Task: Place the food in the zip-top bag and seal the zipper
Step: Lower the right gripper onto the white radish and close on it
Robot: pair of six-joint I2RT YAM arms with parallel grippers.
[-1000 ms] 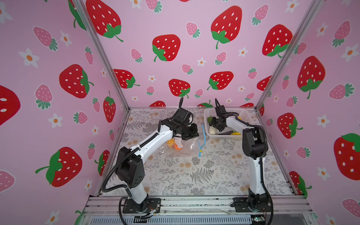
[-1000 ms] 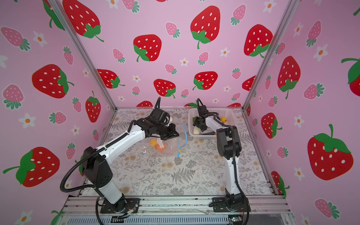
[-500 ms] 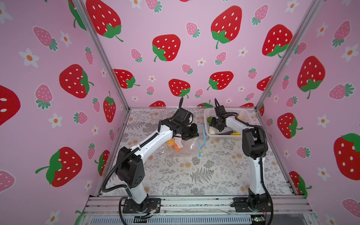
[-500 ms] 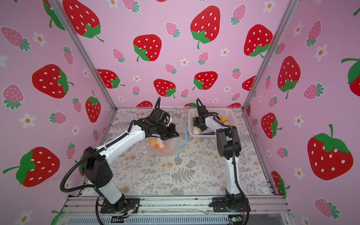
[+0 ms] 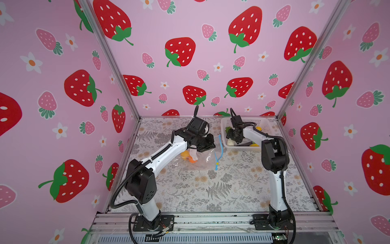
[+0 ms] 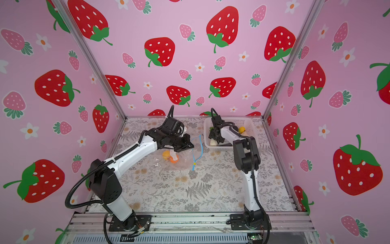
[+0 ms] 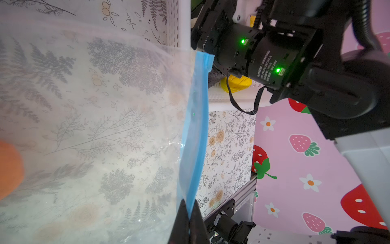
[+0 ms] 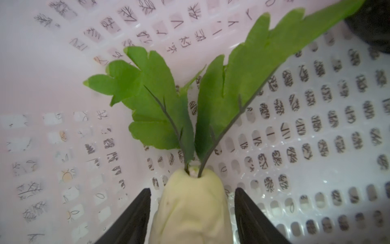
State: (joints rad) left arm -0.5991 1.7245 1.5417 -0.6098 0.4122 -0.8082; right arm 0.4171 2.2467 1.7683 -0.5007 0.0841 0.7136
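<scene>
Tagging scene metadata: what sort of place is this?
Probably a staged robot data-collection booth: pink strawberry-print wall panels, white robot arms bolted to a silver aluminium rail, grey fern-print table mat.

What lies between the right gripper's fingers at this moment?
The radish, with a slim gap on each side inside the open right gripper, lying in the basket; the right wrist view shows it.

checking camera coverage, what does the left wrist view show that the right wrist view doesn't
Only the left wrist view: the clear crinkly zip-top bag, its light-blue zipper strip pinched in the shut left gripper, an orange toy fruit inside, and the right arm's black motor housing.
Only the right wrist view: the white toy radish with green leaves, between the open right gripper fingers with a gap each side.
Both: the white mesh basket.
</scene>
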